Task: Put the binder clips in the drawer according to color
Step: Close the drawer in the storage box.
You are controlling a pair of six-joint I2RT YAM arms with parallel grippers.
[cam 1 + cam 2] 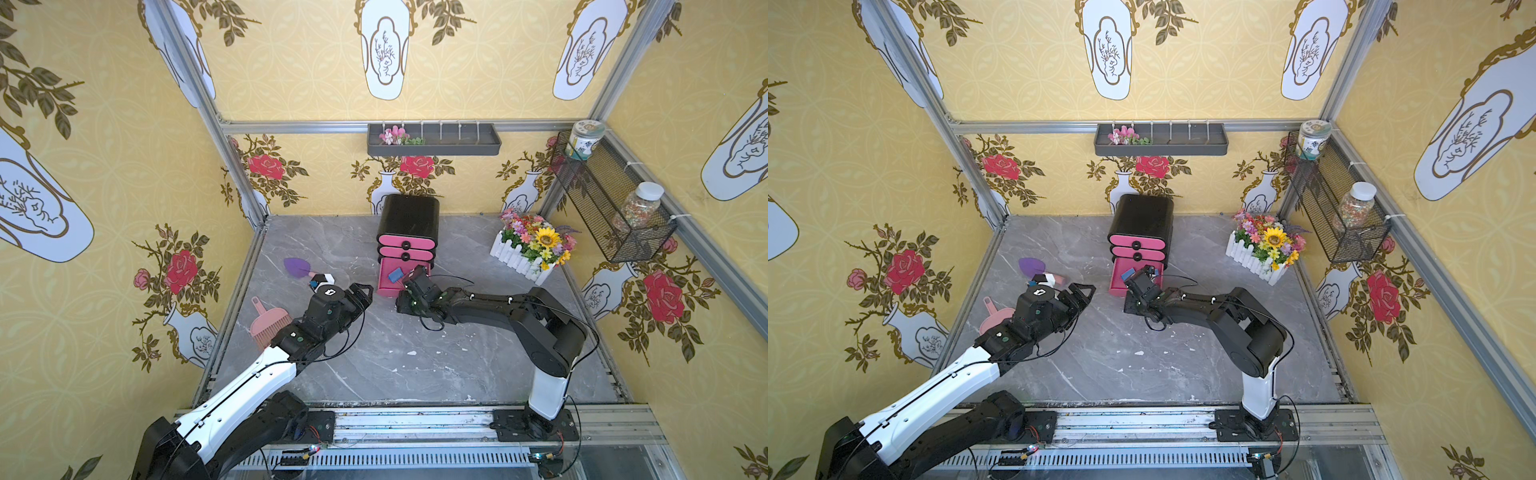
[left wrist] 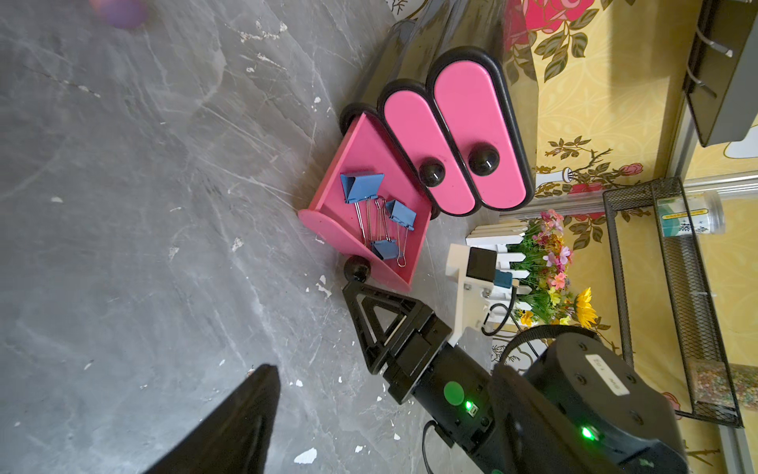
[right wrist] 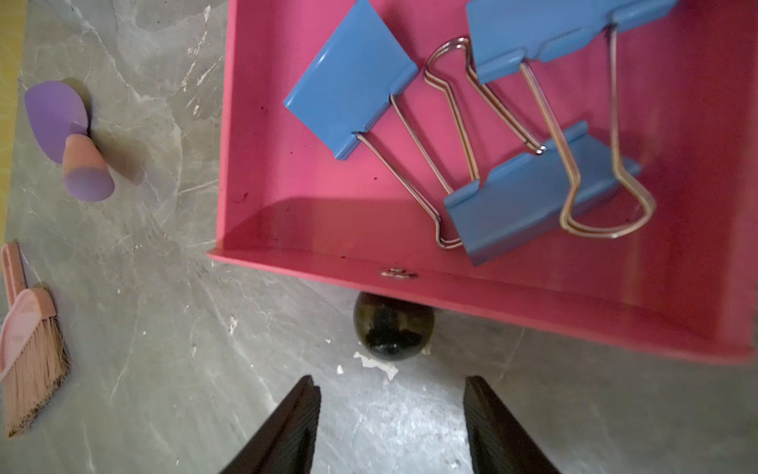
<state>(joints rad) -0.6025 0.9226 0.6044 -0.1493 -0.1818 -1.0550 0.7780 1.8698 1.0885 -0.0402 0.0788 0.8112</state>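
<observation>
**Desk:** Where were the clips in this shot?

**Operator:** Three blue binder clips (image 3: 348, 78) lay in the bottom drawer (image 3: 266, 164) of the black cabinet (image 1: 409, 216), their wire handles tangled across one another. The cabinet stood at the middle of the back edge of the desk (image 1: 415, 365). I had that bottom drawer pulled out toward the front edge, and the two pink drawers above it were shut. From my right wrist camera, all three clips lay spread across most of the drawer's width.

**Desk:** And your arms?

**Operator:** My right gripper (image 3: 390, 383) was lined up with the drawer's round black knob (image 3: 393, 326), just short of it. Its fingers (image 3: 295, 422) were apart with nothing between them. My left gripper (image 1: 363, 293) was to the left of the open drawer, near it but not touching. Its fingers were also spread and held nothing.

**Desk:** Anything else on the desk?

**Operator:** A purple toy trowel (image 3: 55, 119) and a small pink brush (image 3: 28, 349) lay toward the left edge. The trowel was nearer the back and the brush nearer the front. A white-fenced flower box (image 1: 532, 245) sat in the back right corner, well clear of both arms.
</observation>
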